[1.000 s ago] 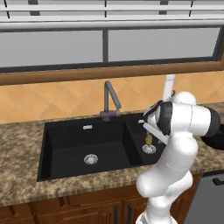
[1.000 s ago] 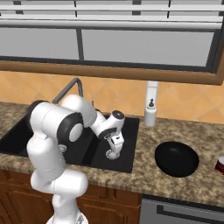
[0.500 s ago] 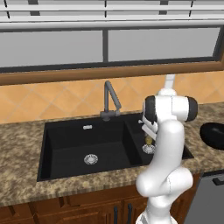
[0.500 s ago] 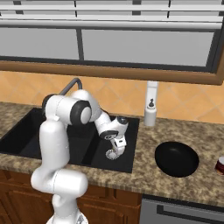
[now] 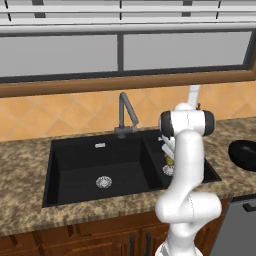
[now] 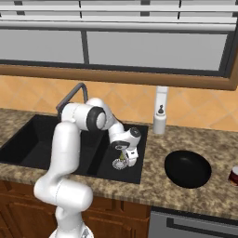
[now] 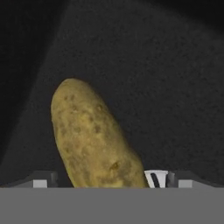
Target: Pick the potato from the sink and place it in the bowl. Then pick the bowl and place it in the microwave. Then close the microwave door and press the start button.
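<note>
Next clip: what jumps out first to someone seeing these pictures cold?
The white arm bends down into the smaller, right basin of the black sink, its tool low over the drain. In the hand view a tan potato looms close between the tips. A black bowl waits on the counter to the right.

- The white arm rises from the base, bends at a dark-jointed elbow, and reaches forward and down.
- Its forearm slopes downward in the right base view, ending in a wrist with dark joints.
- The claw (image 6: 122, 158) points downward, low over the smaller basin.
- In the left base view the claw (image 5: 169, 159) sits partly behind the upright arm link.
- In the hand view the finger tips (image 7: 40, 182) peek up at the bottom edge, set apart on either side of the potato (image 7: 94, 140) between them.
</note>
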